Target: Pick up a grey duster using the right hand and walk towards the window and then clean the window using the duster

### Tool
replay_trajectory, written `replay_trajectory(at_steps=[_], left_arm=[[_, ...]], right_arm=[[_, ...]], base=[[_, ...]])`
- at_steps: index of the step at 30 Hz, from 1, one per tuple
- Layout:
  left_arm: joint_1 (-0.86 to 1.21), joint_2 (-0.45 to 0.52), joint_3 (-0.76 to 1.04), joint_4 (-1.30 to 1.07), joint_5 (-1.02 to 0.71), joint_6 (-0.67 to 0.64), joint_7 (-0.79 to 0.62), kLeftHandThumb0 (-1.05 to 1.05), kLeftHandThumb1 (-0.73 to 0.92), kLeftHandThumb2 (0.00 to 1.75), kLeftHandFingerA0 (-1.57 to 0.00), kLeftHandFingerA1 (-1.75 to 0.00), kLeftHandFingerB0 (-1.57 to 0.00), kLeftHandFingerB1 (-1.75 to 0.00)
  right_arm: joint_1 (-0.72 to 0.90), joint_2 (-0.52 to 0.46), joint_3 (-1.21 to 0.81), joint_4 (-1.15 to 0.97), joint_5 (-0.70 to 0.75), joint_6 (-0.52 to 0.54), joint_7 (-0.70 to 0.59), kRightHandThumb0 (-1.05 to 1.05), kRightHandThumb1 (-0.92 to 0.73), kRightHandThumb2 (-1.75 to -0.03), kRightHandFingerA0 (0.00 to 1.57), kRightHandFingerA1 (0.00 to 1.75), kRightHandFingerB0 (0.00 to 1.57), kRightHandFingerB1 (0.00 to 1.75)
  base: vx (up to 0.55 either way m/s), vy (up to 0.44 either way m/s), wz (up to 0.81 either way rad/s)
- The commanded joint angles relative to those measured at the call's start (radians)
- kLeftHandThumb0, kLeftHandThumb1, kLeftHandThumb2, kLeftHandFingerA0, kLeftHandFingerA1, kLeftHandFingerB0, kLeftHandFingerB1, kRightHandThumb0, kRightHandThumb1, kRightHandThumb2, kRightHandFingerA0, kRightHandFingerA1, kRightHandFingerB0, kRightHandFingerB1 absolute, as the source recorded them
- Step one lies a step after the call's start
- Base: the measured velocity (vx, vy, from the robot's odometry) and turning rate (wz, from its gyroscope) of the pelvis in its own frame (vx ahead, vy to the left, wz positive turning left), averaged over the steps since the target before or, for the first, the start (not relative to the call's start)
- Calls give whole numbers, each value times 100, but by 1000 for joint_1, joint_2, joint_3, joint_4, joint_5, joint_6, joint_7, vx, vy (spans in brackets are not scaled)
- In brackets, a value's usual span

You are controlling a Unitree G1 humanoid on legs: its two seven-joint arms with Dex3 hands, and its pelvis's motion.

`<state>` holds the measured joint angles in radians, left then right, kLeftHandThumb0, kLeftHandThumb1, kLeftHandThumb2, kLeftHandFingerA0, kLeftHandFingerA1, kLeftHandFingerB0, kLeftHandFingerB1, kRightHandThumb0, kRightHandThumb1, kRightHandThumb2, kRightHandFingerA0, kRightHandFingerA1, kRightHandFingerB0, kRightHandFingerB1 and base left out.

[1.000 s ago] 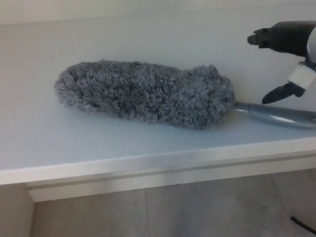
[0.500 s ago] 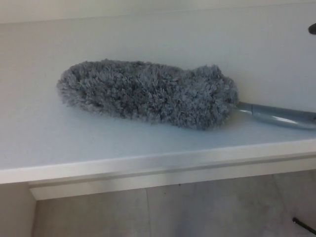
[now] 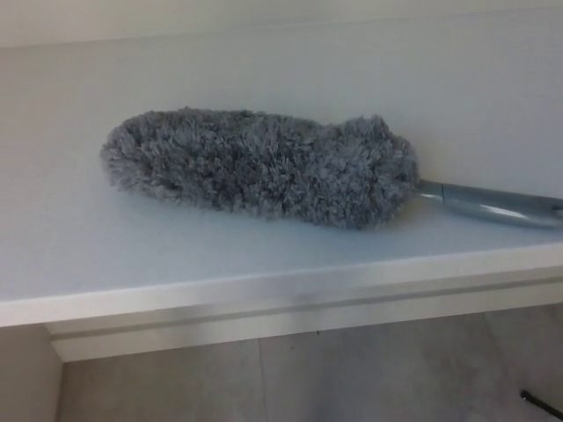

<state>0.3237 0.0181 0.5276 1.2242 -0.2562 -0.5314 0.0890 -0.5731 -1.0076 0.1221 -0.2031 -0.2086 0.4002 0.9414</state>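
Grey fluff fills the middle of the frame: the duster (image 3: pixel 259 167) lies flat on the white counter (image 3: pixel 132 255), its handle (image 3: pixel 497 204) running off the right edge. Neither of my hands shows, so I cannot tell their state. Grey floor (image 3: pixel 352 374) sits along the bottom.

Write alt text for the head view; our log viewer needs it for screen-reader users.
A fluffy grey duster lies flat on a white table, its grey handle running off the right edge. Neither robot hand is in view.
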Motion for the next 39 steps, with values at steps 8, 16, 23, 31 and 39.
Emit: replay_trajectory(at_steps=[8, 16, 23, 31, 39], left_arm=[[27, -4, 9, -20, -14, -57, 6, -8, 67, 86, -108, -119, -91, -104], [35, 15, 20, 31, -17, -31, 1, -8, 65, 86, -106, -114, -92, -94], [11, 30, 14, 35, -8, -8, 21, -7, 65, 90, -105, -115, -93, -95], [-12, 24, -14, 31, 15, 16, 47, -7, 63, 85, -107, -114, -95, -99], [-30, -1, -27, 3, 19, 7, 81, -8, 64, 89, -103, -118, -90, -99]], right_arm=[[1184, 1169, -1205, -8, 477, -779, -611, -8, -68, -86, 107, 85, 68, 66], [1167, 1151, -1175, 312, 422, -949, -654, -16, -69, -84, 112, 121, 84, 91], [1133, 1015, -1006, 675, 155, -1067, -815, -13, -60, -95, 109, 125, 98, 98], [1013, 996, -714, 735, -45, -897, -856, -11, -54, -98, 109, 117, 99, 90], [928, 881, -453, 806, -189, -648, -842, -10, -47, -111, 106, 130, 102, 102]], base=[[0, 0, 0], [0, 0, 1], [0, 0, 0], [0, 0, 0], [0, 0, 0]])
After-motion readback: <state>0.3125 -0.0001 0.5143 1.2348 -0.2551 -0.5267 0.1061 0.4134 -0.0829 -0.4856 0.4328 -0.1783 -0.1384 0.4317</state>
